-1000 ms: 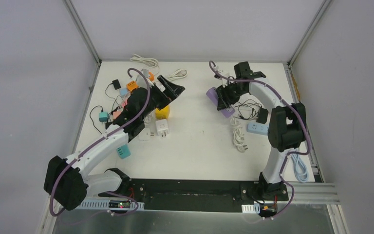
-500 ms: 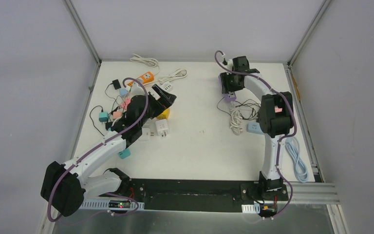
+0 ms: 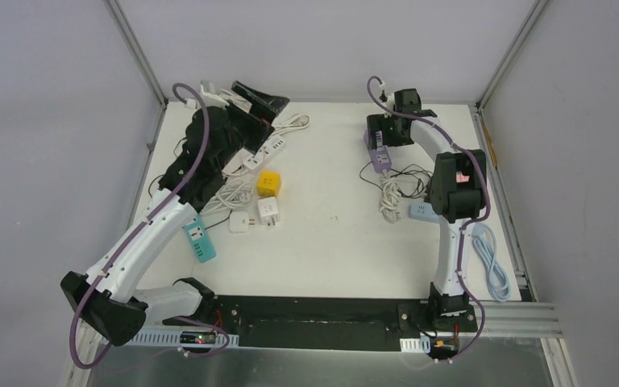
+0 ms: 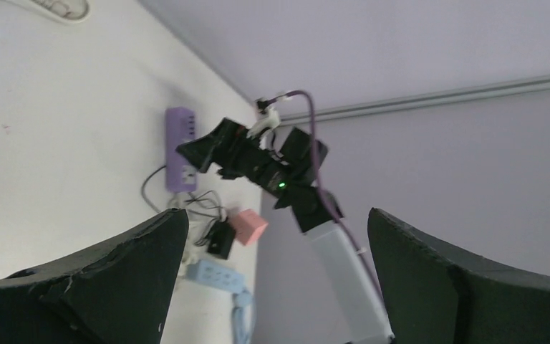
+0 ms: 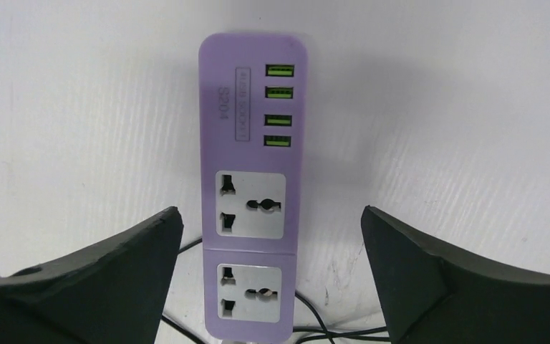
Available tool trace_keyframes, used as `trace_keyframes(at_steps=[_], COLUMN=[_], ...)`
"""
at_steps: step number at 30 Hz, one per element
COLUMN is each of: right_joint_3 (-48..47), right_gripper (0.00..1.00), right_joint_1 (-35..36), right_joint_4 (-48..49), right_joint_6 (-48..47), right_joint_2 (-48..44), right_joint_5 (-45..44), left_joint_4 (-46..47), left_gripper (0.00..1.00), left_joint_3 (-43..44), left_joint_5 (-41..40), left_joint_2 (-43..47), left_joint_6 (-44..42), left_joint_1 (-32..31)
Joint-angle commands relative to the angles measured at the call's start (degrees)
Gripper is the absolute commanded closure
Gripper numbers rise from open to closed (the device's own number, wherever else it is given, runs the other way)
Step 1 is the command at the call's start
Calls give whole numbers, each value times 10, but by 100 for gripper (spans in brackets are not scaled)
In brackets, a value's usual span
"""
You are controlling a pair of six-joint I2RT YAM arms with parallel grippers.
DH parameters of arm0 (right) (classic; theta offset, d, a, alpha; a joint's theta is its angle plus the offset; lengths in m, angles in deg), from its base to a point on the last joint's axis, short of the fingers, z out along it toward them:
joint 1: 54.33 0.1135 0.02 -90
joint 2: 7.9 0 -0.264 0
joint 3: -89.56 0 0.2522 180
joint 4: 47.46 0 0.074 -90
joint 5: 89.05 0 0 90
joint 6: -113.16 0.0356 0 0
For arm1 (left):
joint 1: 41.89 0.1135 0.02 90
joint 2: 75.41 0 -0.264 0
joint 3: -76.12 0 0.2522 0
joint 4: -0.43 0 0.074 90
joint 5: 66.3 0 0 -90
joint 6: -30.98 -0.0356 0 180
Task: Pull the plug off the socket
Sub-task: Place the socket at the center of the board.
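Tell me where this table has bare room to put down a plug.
Bare: the middle of the table, between the yellow cube and the purple power strip, and from there to the near edge. Crowded: the far left corner with white cables, and the wires beside that strip.

Table: you have a white table (image 3: 330, 242).
Far right corner: your purple power strip (image 3: 380, 153) lies flat, sockets and green ports facing up, with black wires (image 3: 409, 174) just beside it.
Right edge: a white coiled cord (image 3: 392, 205), a light blue strip (image 3: 421, 212) and a pale blue cable (image 3: 493, 270).
Left half: a yellow cube (image 3: 268, 183), two white adapters (image 3: 268, 212) and a teal strip (image 3: 199, 240).
Far left corner: a white power strip (image 3: 263, 151) among white cords (image 3: 292, 123).
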Motion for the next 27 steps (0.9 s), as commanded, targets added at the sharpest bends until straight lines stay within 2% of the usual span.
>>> trace_keyframes(at_steps=[1, 6, 11, 16, 27], right_joint_3=[-32, -19, 35, 106, 158], right_gripper=[0, 0, 0, 0, 0], right_joint_1=[-13, -34, -54, -59, -79], right_joint_4=[-29, -78, -99, -85, -83], right_joint_6=[-17, -58, -76, -79, -76], right_joint_2=[-52, -120, -196, -260, -311], right_joint_5=[28, 69, 97, 108, 122], left_joint_4=[-123, -179, -182, -185, -199], left_gripper=[1, 1, 1, 1, 1], left_joint_3=[167, 350, 459, 497, 574], left_joint_5=[-28, -33, -11, -20, -13], left_joint_2=[-37, -112, -155, -164, -194], left_joint_6=[82, 137, 178, 208, 208], left_joint_1=[3, 3, 1, 0, -6])
